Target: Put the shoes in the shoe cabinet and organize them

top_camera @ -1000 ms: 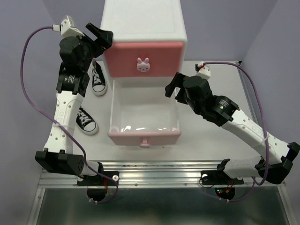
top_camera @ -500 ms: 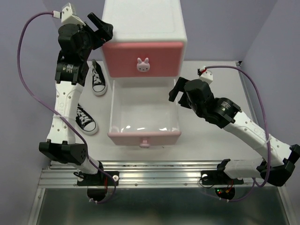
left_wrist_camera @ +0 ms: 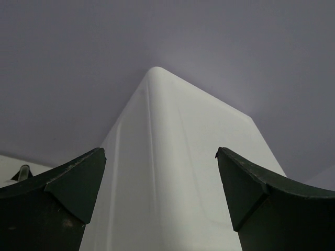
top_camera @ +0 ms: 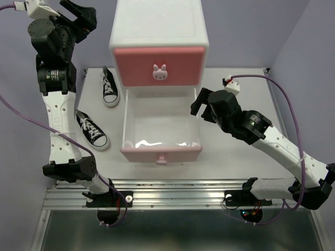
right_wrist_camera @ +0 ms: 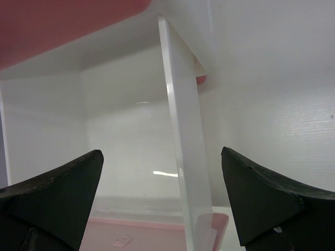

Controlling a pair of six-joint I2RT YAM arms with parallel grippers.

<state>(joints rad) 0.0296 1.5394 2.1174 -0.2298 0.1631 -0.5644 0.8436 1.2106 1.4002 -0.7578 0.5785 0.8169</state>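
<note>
Left fingers [left_wrist_camera: 57, 201] and right fingers [right_wrist_camera: 52, 196], dark wedges, stand apart near the smooth boxy shoe cabinet [top_camera: 157, 26].

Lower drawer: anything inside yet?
The lower drawer stands pulled out; only its bare white floor shows, no shoes. Its back strip is hidden beneath the upper drawer. Two black shoes lie outside, left.

Top view: white boxy cabinet with pink drawer fronts [top_camera: 157, 31] runs off the frame top, back out of sight. Clipped: left arm's wrist [top_camera: 36, 8] at upper left corner, right arm's elbow [top_camera: 323, 183] at right edge. Left wrist view: only one cabinet corner, base below frame; small dark object [left_wrist_camera: 21, 172] at lower left, can't identify. Right wrist view: pink panel [right_wrist_camera: 63, 26] upper left blurred, cropped.
</note>
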